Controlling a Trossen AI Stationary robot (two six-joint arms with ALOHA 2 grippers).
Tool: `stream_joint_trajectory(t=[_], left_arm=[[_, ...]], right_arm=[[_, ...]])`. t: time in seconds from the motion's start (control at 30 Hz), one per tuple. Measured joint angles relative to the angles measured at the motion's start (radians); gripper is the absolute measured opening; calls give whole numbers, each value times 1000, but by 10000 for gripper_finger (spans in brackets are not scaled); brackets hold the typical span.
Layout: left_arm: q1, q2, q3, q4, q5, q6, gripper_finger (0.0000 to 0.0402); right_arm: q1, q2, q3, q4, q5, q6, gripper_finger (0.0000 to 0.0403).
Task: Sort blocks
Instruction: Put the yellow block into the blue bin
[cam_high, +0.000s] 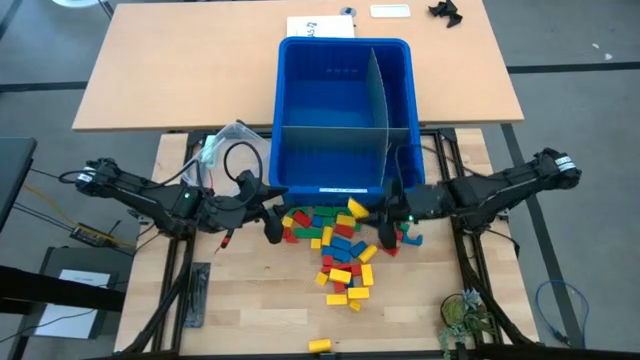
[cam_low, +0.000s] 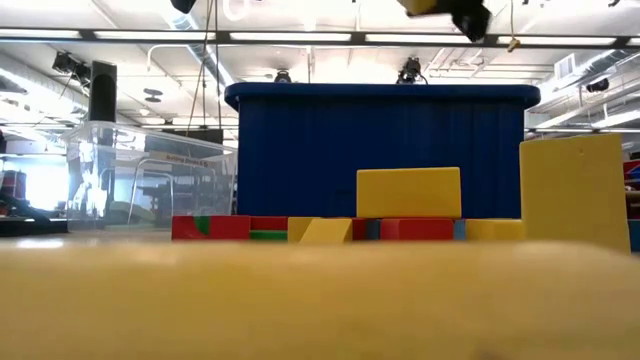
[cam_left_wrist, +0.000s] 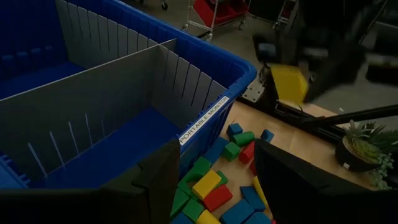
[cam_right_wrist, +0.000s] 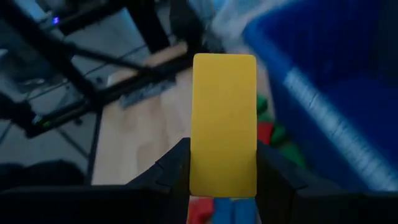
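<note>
Several red, yellow, blue and green blocks lie in a pile on the table in front of the blue bin. They also show in the left wrist view. My right gripper is shut on a yellow block above the pile's right side, near the bin's front wall. The left wrist view also shows the yellow block. My left gripper is open and empty at the pile's left side. One yellow block lies alone by the table's near edge. My right gripper pinches the yellow block between its two fingers, on the block's two long sides near one end. The rest of the block sticks out forward past the fingertips. The block is lifted clear of the table and the pile.
The blue bin has grey dividers that split it into compartments. A small clear tub stands left of the bin, and shows in the low view. A small plant stands at the near right. Papers lie on the far table.
</note>
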Motion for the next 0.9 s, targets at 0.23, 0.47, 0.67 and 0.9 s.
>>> stream_joint_trajectory(t=[0.23, 0.47, 0.67, 0.9], left_arm=[[0, 0, 0, 0, 0, 0, 214], [0, 0, 0, 0, 0, 0, 214], [0, 0, 0, 0, 0, 0, 214], [0, 0, 0, 1, 0, 0, 214]], right_arm=[[-212, 2, 137, -124, 28, -143, 130], [-530, 2, 189, -166, 34, -313, 130], [-825, 42, 189, -225, -4, -405, 130], [-1021, 132, 189, -240, -115, -424, 130]])
